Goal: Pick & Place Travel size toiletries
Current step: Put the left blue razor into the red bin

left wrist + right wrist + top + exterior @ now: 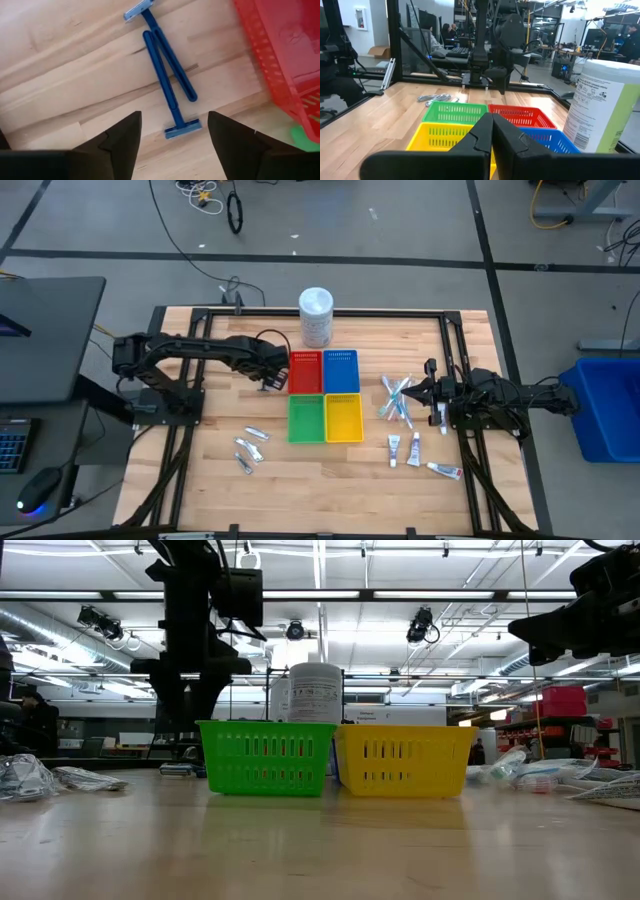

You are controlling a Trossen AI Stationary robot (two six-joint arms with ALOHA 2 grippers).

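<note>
While the spread left claw (172, 132) hovers above, two blue razors (167, 70) lie parallel, heads pointing opposite ways.

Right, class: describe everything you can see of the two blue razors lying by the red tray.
The razors are two slim dark-blue plastic disposables with paler blue heads. They lie flat on the bare wood, side by side and head to tail, handles touching or nearly so, just beside the red tray but apart from it. The open left end effector hovers over them, touching neither.
</note>
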